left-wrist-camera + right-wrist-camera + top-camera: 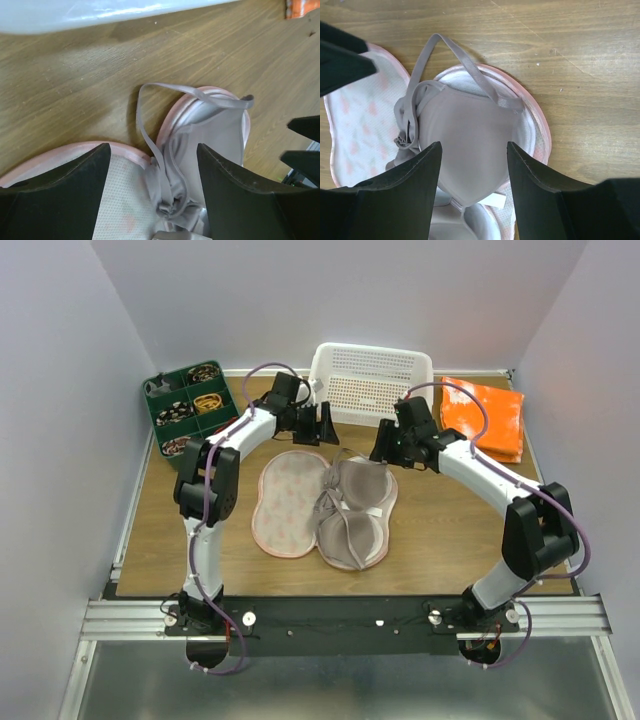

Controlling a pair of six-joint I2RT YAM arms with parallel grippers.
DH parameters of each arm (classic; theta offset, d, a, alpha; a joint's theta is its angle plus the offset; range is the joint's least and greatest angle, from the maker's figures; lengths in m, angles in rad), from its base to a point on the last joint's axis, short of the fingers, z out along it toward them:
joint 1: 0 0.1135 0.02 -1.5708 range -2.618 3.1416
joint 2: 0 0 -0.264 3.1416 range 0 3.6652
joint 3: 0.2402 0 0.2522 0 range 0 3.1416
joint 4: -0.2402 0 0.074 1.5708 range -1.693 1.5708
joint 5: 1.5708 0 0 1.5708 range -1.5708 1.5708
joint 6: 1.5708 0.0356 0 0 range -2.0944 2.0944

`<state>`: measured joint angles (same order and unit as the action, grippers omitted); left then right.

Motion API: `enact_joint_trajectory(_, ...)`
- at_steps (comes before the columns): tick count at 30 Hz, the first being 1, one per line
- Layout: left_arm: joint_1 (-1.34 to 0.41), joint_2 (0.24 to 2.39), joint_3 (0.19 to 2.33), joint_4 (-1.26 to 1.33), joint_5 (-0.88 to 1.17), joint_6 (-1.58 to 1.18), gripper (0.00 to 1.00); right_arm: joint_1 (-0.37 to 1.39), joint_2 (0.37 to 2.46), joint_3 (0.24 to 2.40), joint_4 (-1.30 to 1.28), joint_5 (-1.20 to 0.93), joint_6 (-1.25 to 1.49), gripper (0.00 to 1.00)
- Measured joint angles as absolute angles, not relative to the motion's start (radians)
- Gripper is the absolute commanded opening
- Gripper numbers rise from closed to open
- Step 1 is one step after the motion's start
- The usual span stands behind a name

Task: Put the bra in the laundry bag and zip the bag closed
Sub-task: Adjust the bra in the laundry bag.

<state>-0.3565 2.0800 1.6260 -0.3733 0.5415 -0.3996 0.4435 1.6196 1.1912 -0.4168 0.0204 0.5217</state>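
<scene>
Taupe grey-brown soft fabric bra [352, 510] is lying cups-up on the right half of the pale pink, bean-shaped padded laundry bag [288, 505], which is resting opened flat at the middle of the wooden tabletop [450, 535]. The bag's left half is showing its bare white lining with a faint fruit print. In the left wrist view, one thin strap [142, 107] is looping over the bag's far rim onto the wood. In the right wrist view, one rounded cup [470, 132] is filling the white lining of that half.

The left gripper [322, 430] is hovering above the far end of the bag, its jaws spread apart and grasping nothing. The right gripper [385, 450] is hanging over the far end of the bra, its jaws likewise parted with nothing clamped between them.

A white perforated plastic basket [370, 380] is standing at the far edge, a green compartment tray [190, 410] is occupying the far-left corner, and an orange-and-white folded cloth [485, 418] is lying at the far-right corner.
</scene>
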Motion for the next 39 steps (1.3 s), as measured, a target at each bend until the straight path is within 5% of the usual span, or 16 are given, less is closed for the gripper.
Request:
enact_joint_trajectory(24, -0.437, 2.239, 1.763, -0.436, 0.362, -0.331, 0.68, 0.443, 1.589, 1.188, -0.451, -0.028, 0.527, 0.63)
enact_joint_trajectory(32, -0.437, 2.028, 1.423, -0.316, 0.223, -0.399, 0.68, 0.443, 1.589, 1.188, -0.451, -0.050, 0.527, 0.63)
enact_joint_trajectory(39, -0.434, 1.947, 1.370, -0.297, 0.148, -0.424, 0.70, 0.443, 1.583, 1.181, -0.450, -0.071, 0.527, 0.63)
